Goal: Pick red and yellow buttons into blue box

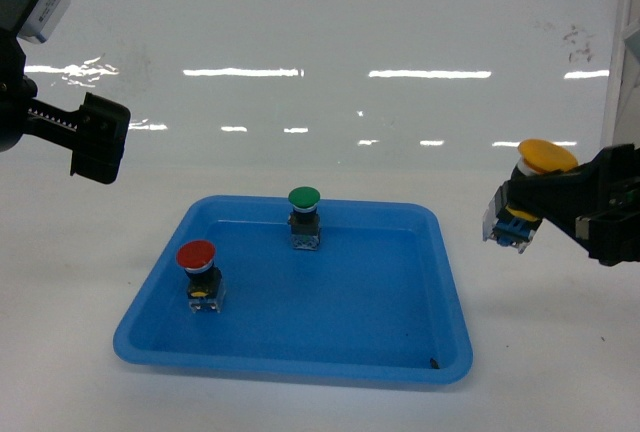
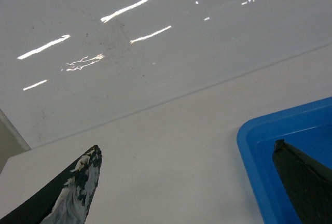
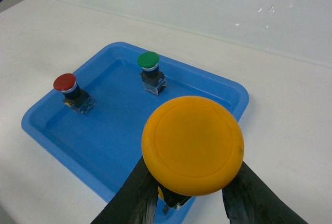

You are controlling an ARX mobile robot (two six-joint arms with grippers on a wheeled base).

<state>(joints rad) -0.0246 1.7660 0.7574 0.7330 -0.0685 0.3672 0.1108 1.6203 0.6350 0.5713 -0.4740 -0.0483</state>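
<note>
My right gripper (image 1: 525, 207) is shut on the yellow button (image 1: 548, 155) and holds it in the air, right of the tray. In the right wrist view the yellow cap (image 3: 192, 143) fills the space between the dark fingers (image 3: 132, 198), over the tray's right rim. The red button (image 1: 197, 257) stands upright on its dark base in the left part of the tray, red button (image 3: 66, 82) also in the right wrist view. My left gripper (image 1: 100, 137) hangs open, high at the left; nothing lies between its fingertips (image 2: 85, 175). The blue tray is in view.
A shallow blue tray (image 1: 290, 362) with rounded corners lies mid-table; its corner (image 2: 249, 146) shows in the left wrist view. A green-capped button (image 1: 304, 199) stands at the tray's back middle, green button (image 3: 148, 59). White tabletop surrounds the tray, and a glossy white wall stands behind.
</note>
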